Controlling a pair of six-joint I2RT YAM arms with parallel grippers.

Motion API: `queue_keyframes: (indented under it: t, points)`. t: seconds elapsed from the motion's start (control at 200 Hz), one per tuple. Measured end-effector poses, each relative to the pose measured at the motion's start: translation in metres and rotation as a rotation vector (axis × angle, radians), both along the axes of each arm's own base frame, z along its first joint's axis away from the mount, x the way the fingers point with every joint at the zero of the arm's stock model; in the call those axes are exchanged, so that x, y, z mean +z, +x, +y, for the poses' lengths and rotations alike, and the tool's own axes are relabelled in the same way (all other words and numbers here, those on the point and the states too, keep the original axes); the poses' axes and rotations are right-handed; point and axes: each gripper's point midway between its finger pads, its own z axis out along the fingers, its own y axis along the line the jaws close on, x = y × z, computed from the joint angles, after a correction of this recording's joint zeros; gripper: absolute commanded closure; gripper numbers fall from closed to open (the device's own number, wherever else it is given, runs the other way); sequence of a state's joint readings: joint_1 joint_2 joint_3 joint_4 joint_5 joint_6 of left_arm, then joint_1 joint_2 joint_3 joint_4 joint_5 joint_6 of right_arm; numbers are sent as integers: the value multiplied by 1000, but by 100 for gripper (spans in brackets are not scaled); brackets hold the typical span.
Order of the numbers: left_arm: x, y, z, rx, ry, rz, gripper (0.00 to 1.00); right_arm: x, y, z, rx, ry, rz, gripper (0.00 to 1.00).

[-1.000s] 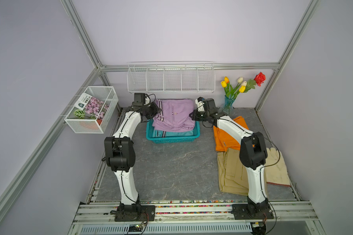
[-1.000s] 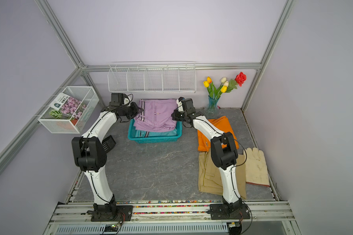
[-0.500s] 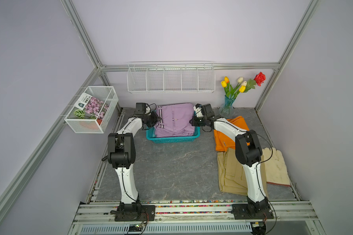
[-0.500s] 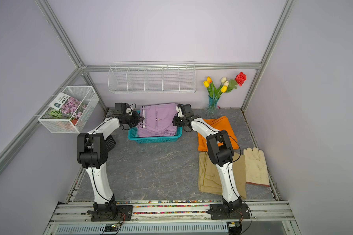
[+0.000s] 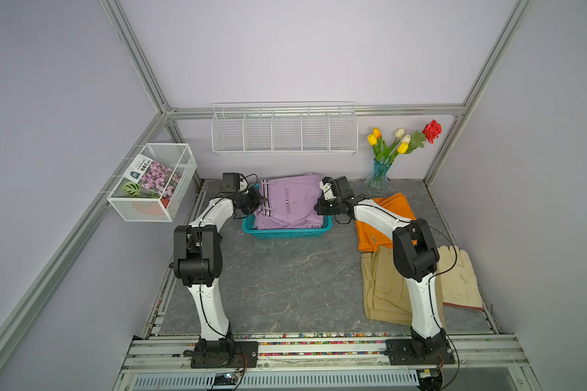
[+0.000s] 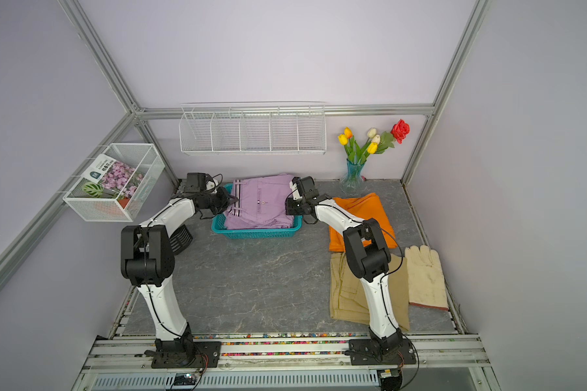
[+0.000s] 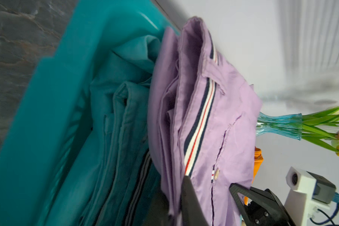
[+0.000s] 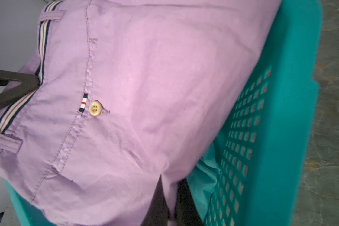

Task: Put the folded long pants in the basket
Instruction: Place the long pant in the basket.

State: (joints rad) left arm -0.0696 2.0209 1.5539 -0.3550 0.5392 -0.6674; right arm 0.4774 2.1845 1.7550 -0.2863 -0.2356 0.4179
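My left claw [image 5: 261,202] and right claw [image 5: 319,207] pinch the purple pants [image 5: 290,203], striped waist pointing left, long way left-to-right.

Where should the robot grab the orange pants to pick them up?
Probably by the side edges of the orange pants, coming in from left and right together. They lie flat and folded; the khaki pants crowd the near edge and the vase stands by the far one.
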Motion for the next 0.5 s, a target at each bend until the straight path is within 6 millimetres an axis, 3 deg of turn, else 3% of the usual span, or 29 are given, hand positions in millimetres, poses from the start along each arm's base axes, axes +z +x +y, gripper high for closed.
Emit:
queue_keyframes:
  t: [0.13,0.305,0.38,0.5]
  points:
    - [-20,-1,3,1,15,42,100,-1,0,1,-12,-22,-8,96]
    - [-22,-1,7,11,41,42,49,0,-2,1,-24,-43,-21,75]
    - [-23,-1,11,16,51,41,48,1,-5,-2,-34,-53,-19,65]
    - [-6,-2,10,17,43,14,45,19,-14,-8,-31,-74,-36,51]
